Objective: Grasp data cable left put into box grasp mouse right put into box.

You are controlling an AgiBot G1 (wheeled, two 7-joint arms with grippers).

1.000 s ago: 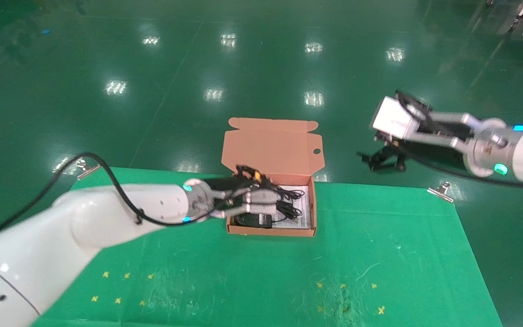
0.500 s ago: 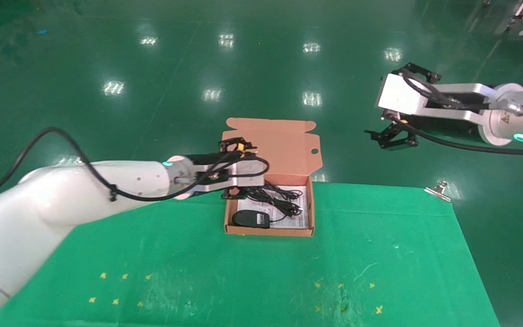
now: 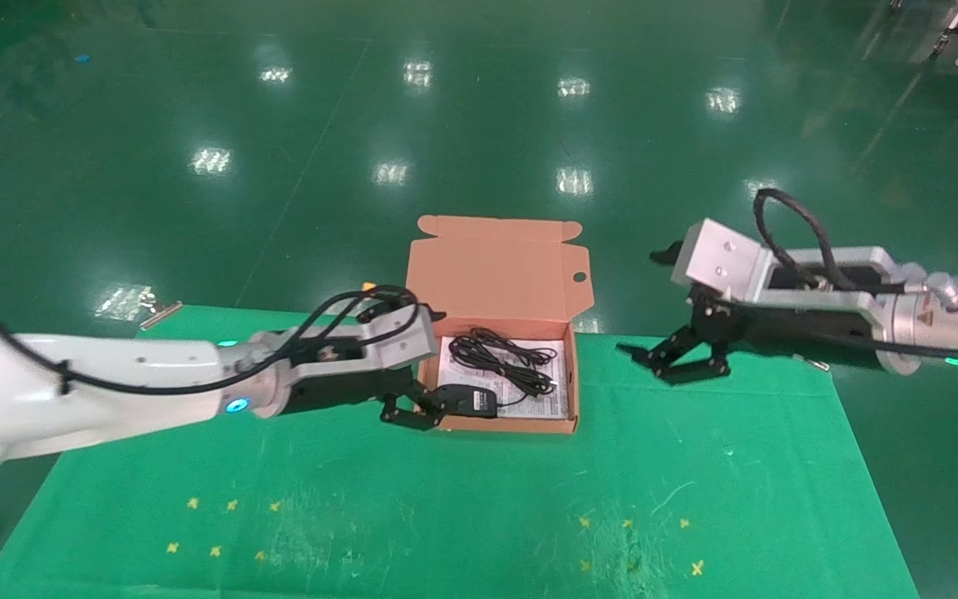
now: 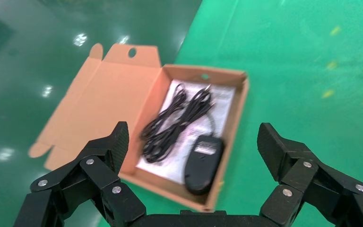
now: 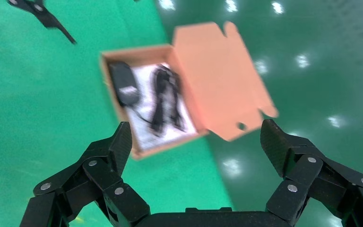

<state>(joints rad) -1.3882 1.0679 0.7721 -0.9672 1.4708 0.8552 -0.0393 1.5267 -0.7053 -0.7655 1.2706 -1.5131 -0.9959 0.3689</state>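
L gripper [image 3: 409, 411] empty, fingers spread, just outside box [image 3: 496, 426] near-left corner. Mouse [image 3: 464, 401] lies in box just right of its fingertips, long axis across the box. Cable [image 3: 500, 359] behind it, strung diagonally. R gripper [image 3: 672, 359] spread, empty, well right of box.

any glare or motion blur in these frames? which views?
Head view: ceiling-light glare spots on the glossy green floor; orange-brown cardboard box sharp. Left wrist view: box contents, black oval mouse included, slightly soft. Right wrist view: box smeared, gripper fingers crisp.
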